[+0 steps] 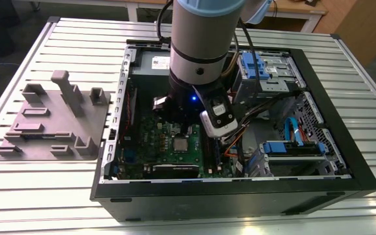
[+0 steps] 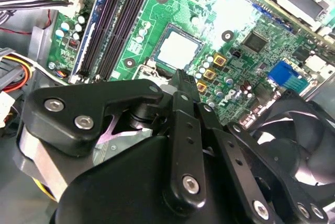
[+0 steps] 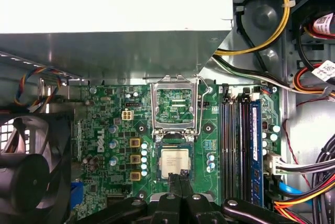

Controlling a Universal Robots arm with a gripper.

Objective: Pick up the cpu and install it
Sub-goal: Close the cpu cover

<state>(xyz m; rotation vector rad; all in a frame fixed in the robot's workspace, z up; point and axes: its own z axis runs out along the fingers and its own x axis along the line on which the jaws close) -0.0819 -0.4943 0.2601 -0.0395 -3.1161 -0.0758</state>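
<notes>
The gripper [image 3: 180, 178] hangs inside the open computer case [image 1: 344, 161], its fingers [image 2: 184, 85] brought together to a narrow tip with nothing between them. In the first wrist view that tip sits right at the near edge of the cpu [image 3: 174, 163]; whether it touches cannot be told. The cpu lies flat in its socket on the green motherboard [image 3: 118, 124], silvery top up, with the metal socket frame [image 3: 175, 103] flipped open just beyond it. Black memory slots [image 3: 238, 140] run beside the socket, and a black fan [image 3: 29, 171] sits at the board's other side. The case rests on a slatted table [image 1: 37, 196] beside a grey fixture tray [image 1: 51, 122].
</notes>
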